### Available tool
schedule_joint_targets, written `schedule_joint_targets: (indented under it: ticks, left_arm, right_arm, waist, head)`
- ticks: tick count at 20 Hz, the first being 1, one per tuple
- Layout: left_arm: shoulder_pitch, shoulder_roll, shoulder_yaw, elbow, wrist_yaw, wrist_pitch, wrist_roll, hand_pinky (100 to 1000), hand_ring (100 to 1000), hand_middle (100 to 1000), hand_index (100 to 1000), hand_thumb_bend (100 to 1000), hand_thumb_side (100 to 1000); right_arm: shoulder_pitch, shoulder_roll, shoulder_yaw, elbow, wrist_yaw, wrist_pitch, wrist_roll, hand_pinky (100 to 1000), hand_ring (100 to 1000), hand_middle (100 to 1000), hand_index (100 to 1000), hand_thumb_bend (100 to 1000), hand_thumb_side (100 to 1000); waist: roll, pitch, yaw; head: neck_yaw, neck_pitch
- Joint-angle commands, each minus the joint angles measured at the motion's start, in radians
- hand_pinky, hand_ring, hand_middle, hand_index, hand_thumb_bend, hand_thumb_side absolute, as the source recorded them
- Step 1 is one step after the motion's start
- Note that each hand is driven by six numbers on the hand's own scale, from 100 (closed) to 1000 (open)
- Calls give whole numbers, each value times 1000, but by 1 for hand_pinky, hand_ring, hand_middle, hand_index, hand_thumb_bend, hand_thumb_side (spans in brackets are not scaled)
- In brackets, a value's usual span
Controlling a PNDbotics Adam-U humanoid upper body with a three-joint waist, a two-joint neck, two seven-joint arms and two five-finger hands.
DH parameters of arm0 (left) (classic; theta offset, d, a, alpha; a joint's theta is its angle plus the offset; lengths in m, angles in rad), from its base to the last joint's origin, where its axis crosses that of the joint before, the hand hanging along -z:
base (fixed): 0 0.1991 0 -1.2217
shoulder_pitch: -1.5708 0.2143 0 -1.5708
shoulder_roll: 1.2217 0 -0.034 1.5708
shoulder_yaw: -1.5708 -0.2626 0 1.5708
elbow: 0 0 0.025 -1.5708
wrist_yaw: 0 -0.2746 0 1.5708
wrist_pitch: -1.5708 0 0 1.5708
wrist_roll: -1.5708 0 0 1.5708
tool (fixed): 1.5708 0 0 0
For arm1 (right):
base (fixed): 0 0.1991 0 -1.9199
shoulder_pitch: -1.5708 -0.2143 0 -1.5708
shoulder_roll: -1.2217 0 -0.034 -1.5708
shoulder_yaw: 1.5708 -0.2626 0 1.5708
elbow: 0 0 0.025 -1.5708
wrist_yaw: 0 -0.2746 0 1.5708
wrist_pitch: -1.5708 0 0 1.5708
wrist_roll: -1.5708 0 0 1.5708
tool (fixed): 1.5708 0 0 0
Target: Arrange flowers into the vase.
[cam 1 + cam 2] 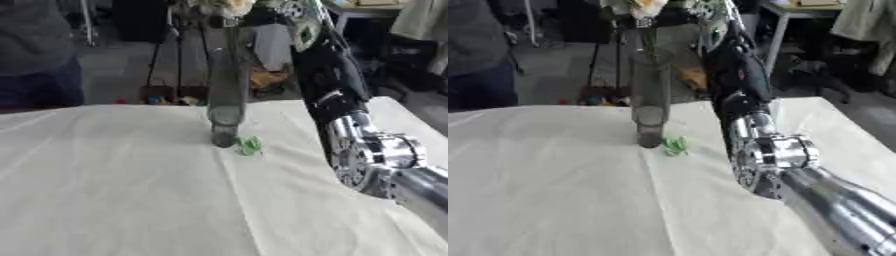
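On my left the white-clothed tabletop lies bare, and my left hand shows in neither eye. Toward the middle stands the vase, a tall, narrow smoky-grey glass, upright near the far edge of the cloth. Pale flowers sit at its mouth by the top of the view, stems running down inside as far as I can make out. Just beside its foot, to the right, a small green scrap lies on the cloth, probably a fallen leaf.

The step in hand looks like seating a stem at the mouth. I judge the thing to do is come straight down along the vase's axis and avoid any sideways push, since glass this tall and slim would tip easily.

On the right, my right arm rises from the lower corner, forearm reaching steeply up toward the blooms. The right hand itself is lost among them at the top edge, so I cannot tell whether it holds anything.
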State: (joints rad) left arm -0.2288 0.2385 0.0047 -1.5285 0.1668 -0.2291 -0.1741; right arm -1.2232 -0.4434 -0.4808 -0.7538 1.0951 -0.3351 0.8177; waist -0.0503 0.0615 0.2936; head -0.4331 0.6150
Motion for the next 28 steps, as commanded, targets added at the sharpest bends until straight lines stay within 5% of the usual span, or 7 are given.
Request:
schedule_joint_targets:
  ticks: [1, 28]
  left_arm:
    - [-12, 16, 9, -12, 0, -2, 4, 586, 684, 739, 822, 773, 850]
    - [-8, 15, 12, -10, 0, -2, 5, 585, 684, 739, 822, 776, 849]
  right_arm:
    - [-19, -20, -8, -18, 6, -44, 42, 1000, 1000, 1000, 1000, 644, 936]
    - [8, -25, -63, -38, -210, 134, 89, 1000, 998, 999, 1000, 542, 937]
  waist:
    - [8, -10, -2]
    - [6, -16, -9]
  head:
    - [1, -8]
    - [11, -10]
